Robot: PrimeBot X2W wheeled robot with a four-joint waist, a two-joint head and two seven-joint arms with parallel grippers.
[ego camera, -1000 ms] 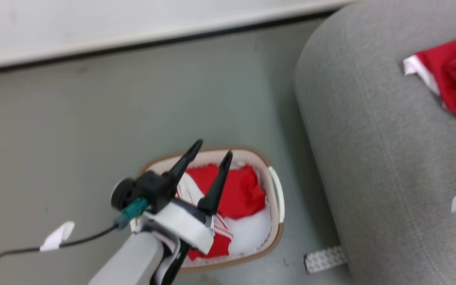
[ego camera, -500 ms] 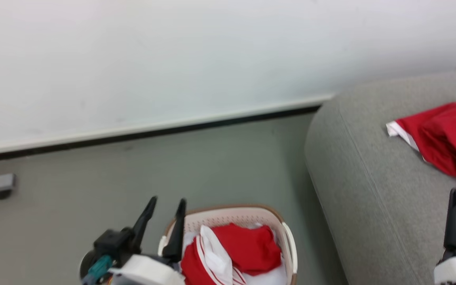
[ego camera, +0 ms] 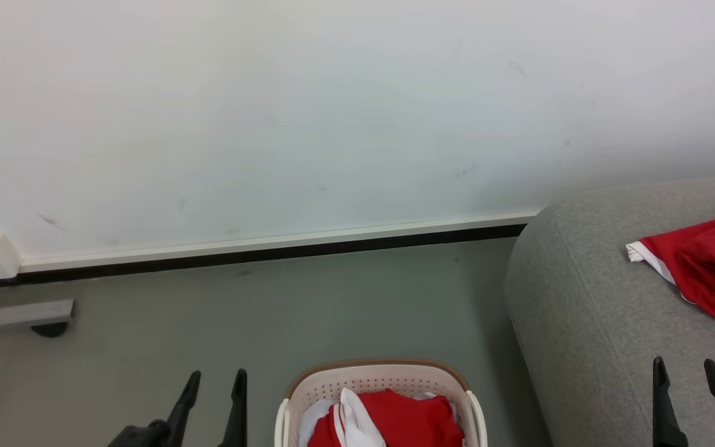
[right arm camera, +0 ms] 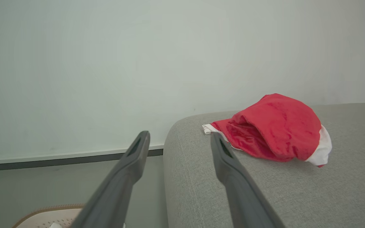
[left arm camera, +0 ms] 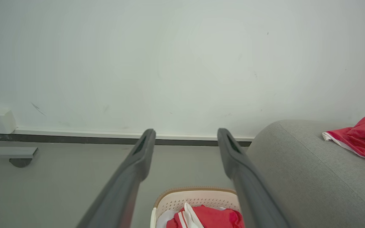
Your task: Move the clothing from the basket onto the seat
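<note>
The left gripper [ego camera: 216,380] and the right gripper [ego camera: 684,371] are both wide open and hold nothing; their fingers point straight ahead. Between them, closer to the left one, the basket [ego camera: 373,367] stands on the floor [ego camera: 270,310] with red clothing [ego camera: 407,422] inside it. Just to its right is the grey seat [ego camera: 581,310], and one red garment [ego camera: 705,273] lies on top of it. Behind everything is a white wall [ego camera: 332,124].

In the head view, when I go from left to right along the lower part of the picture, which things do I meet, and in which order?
left gripper → basket holding red clothing → rounded end of the seat → right gripper
</note>
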